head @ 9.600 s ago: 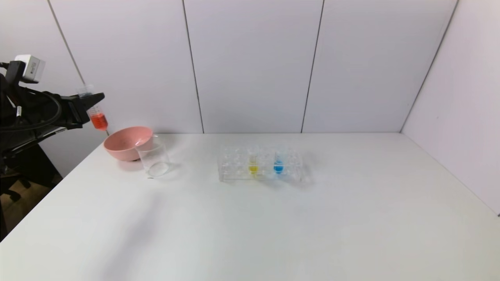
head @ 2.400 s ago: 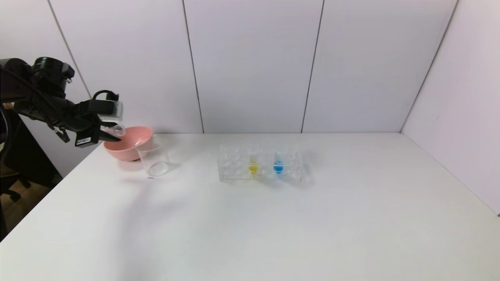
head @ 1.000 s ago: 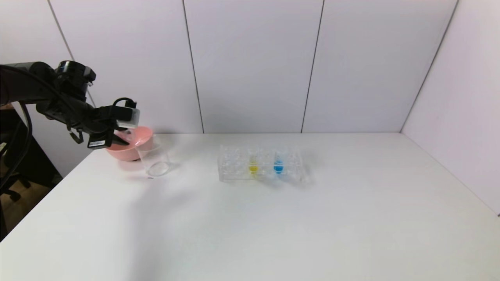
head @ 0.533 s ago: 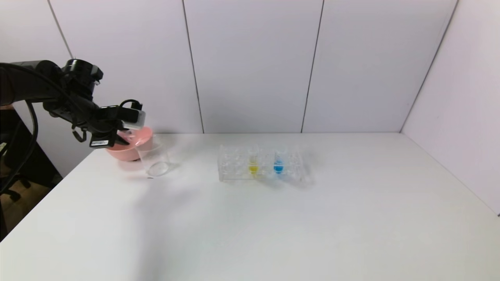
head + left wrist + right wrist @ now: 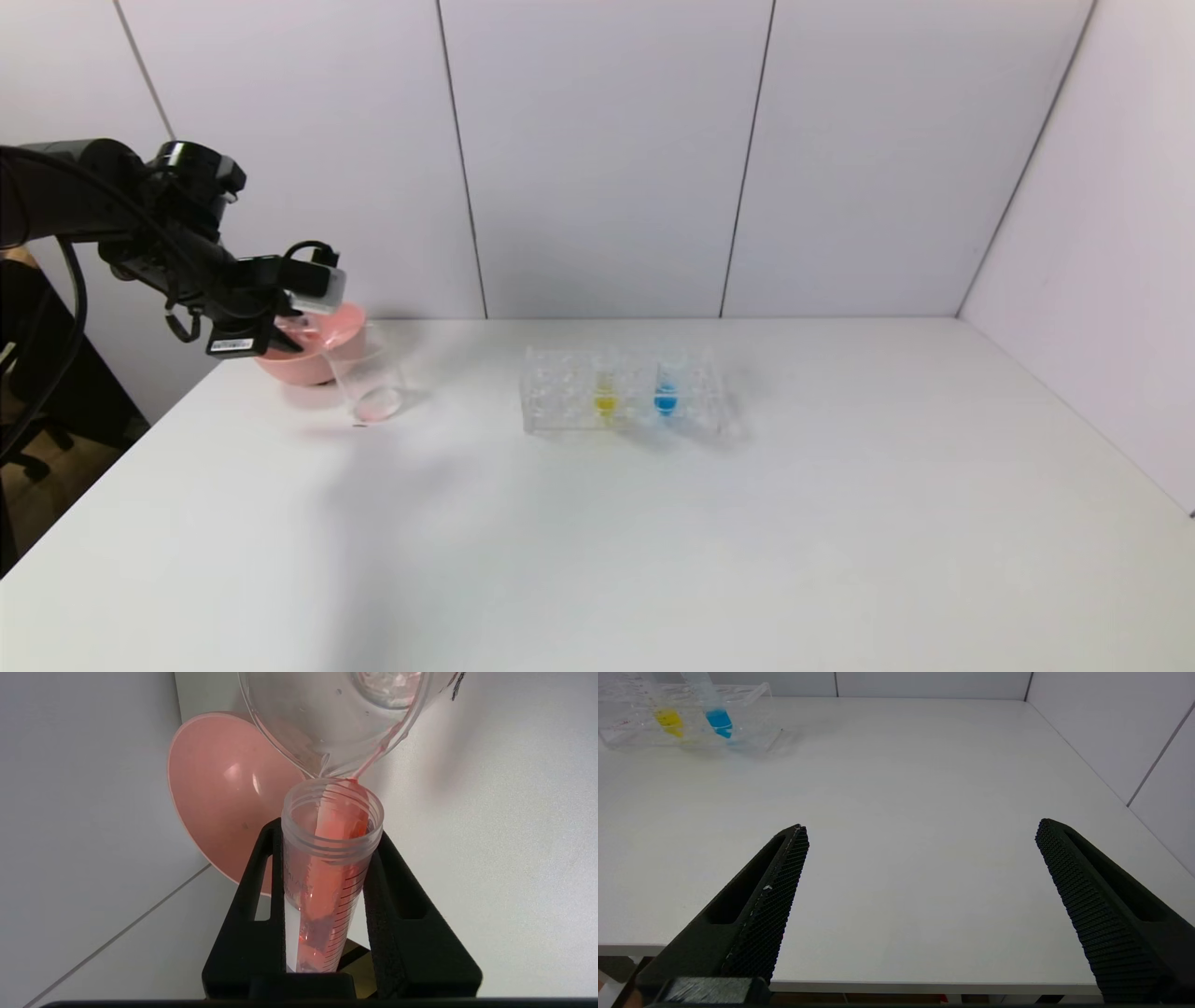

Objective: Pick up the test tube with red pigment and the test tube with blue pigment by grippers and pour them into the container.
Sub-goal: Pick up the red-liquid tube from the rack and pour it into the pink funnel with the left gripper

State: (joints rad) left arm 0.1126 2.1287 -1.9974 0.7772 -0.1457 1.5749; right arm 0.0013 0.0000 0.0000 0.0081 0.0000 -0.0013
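My left gripper (image 5: 301, 329) is shut on the test tube with red pigment (image 5: 327, 872) and holds it tipped, its open mouth at the rim of the container. The container is a clear beaker (image 5: 370, 381), which also shows in the left wrist view (image 5: 336, 718). A thin red stream runs from the tube's mouth down the beaker's inner wall, and a pale red layer lies on its bottom. The test tube with blue pigment (image 5: 666, 390) stands in the clear rack (image 5: 560, 411) and shows in the right wrist view (image 5: 713, 709). My right gripper (image 5: 922, 830) is open and empty over the table's front edge.
A pink bowl (image 5: 313, 362) stands just behind and left of the beaker, under my left gripper, and shows in the left wrist view (image 5: 219, 798). A yellow-liquid tube (image 5: 605, 392) stands in the rack left of the blue one. The wall is close behind.
My left gripper has come down to the beaker's rim and tipped the tube. Red liquid now lies in the beaker's bottom. The rack has not moved.
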